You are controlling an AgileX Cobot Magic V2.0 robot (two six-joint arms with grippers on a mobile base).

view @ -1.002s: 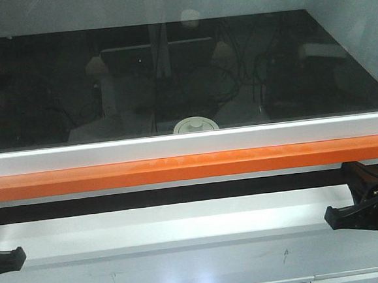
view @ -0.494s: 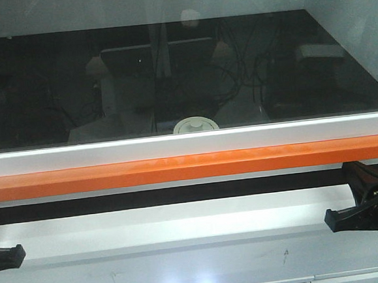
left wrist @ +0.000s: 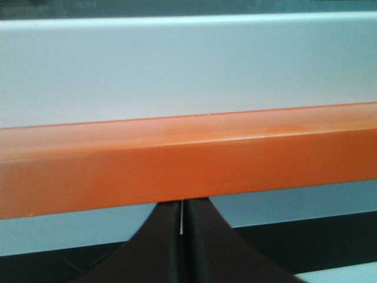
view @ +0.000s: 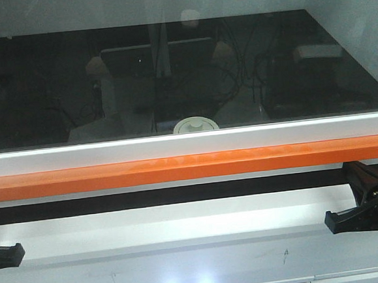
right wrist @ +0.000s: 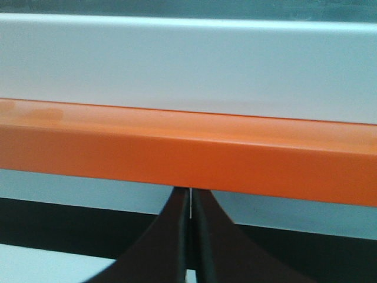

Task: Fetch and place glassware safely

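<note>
Though most of it is hidden, the glass jar [view: 195, 126] is there at centre frame in the front view. Just its cream-white lid [view: 195, 122] with the small knob peeks over the white rail [view: 79, 157]. The clear body is blocked behind that rail, so how it stands I cannot tell. Behind it stretches the glossy black tabletop [view: 35, 94], crowded with murky reflections of cables and pale shapes. A small light block at upper right and a faint round spot at top centre could be things or mirror images, hard to make out. Under the white rail runs the orange bar [view: 178, 168], then a dark gap, then a white ledge [view: 182, 224]. Over to the wrist views: the left gripper [left wrist: 181, 217] shows its jaws pressed together, only a hairline seam between the two dark fingers, nothing held. Its tips are right below the orange bar, which fills the middle of the frame. Same story for the right gripper [right wrist: 189, 203], jaws closed tight on nothing, tips tucked just under the bar's lower edge. In the front view both grippers are cut off, the left by the lower left edge, the right by the lower right edge. They are low down near the ledge and well apart from the jar, which is on the far side of both bars.
</note>
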